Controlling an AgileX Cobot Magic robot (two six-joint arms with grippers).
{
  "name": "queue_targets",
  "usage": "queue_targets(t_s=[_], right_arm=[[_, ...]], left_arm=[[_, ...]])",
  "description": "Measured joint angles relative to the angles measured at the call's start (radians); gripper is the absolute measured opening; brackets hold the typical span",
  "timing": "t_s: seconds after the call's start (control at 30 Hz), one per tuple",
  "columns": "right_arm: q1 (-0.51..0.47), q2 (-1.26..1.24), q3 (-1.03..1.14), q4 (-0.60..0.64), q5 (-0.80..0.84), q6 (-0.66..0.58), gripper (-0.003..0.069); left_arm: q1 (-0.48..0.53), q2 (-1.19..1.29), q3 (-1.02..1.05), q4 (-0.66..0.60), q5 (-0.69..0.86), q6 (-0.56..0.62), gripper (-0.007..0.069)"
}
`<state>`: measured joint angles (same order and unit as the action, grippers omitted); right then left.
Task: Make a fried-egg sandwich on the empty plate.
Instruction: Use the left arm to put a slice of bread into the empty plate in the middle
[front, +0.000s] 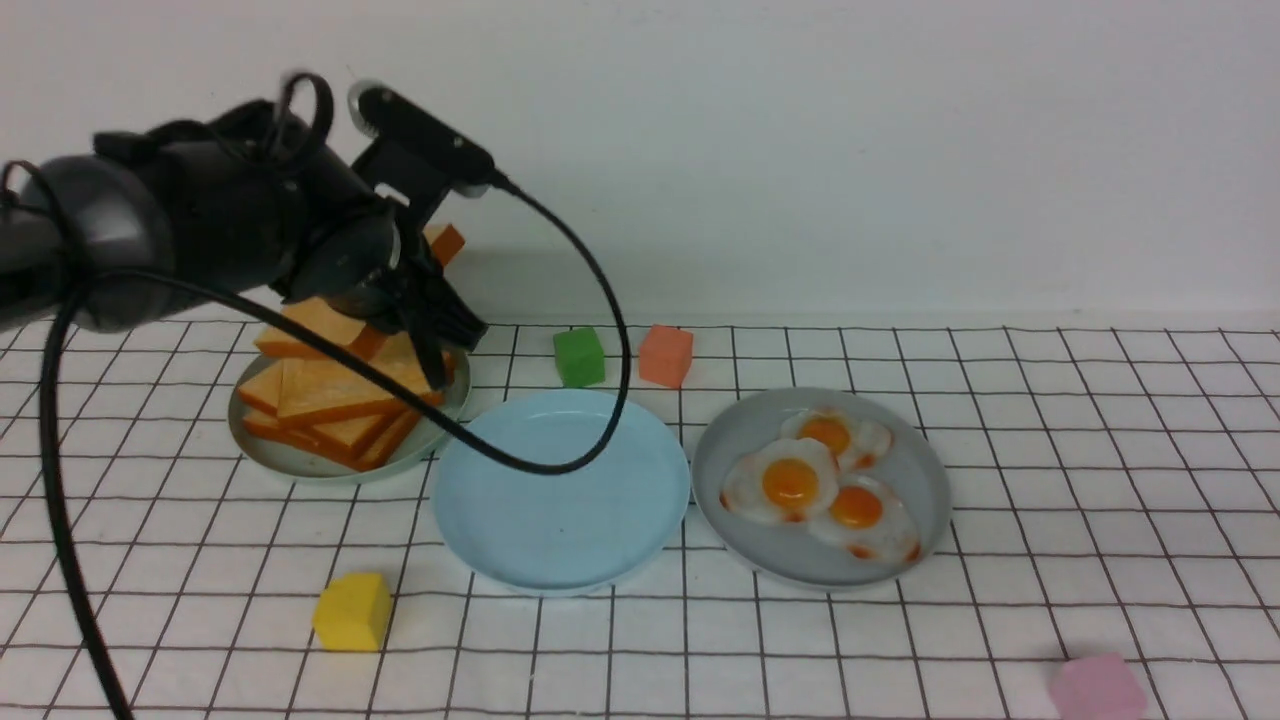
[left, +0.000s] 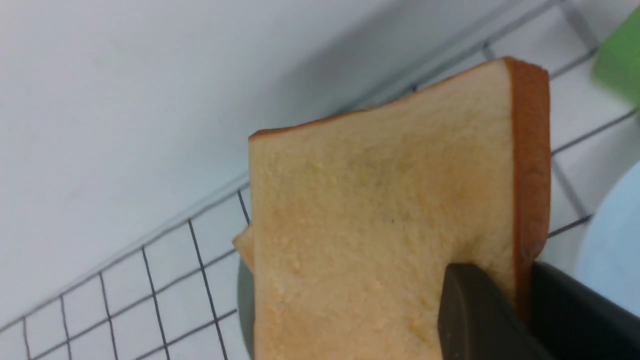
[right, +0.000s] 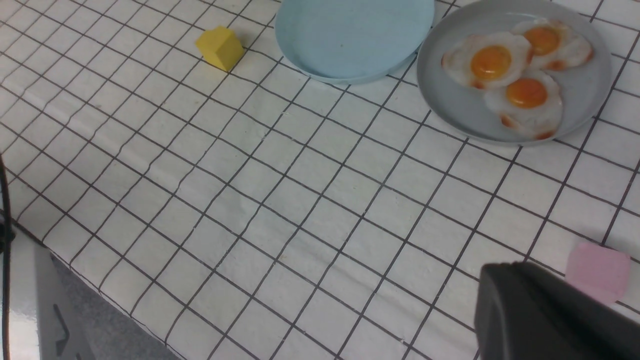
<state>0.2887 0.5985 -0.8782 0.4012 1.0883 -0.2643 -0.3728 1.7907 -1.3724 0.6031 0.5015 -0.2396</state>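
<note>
Your left gripper (left: 522, 300) pinches a toast slice (left: 380, 210) by its crust edge, above the toast stack (front: 330, 400) toward the table's far-left corner. It looks light and stiff, so keep that edge grip. The jaws are shut on the right gripper (right: 545, 310).

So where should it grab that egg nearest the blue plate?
Probably its thin white edge on the side facing the blue plate. That egg seems to overlap the other two eggs, lying flat, so a tool coming down from above could pinch that free edge.
</note>
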Motion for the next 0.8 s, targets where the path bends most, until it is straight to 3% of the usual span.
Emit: queue_targets(t_s=[0.37, 0.8], right_arm=[[0.000, -0.074, 0.000, -0.037, 0.001, 0.000, 0.0014], [0.000, -0.162, 0.000, -0.012, 0.075, 0.000, 0.0020]], left_arm=[[-0.301, -0.032, 0.000, -0.128, 0.093, 0.000, 0.0108], [-0.328, 0.132, 0.000, -0.095, 0.091, -0.011, 0.0110]])
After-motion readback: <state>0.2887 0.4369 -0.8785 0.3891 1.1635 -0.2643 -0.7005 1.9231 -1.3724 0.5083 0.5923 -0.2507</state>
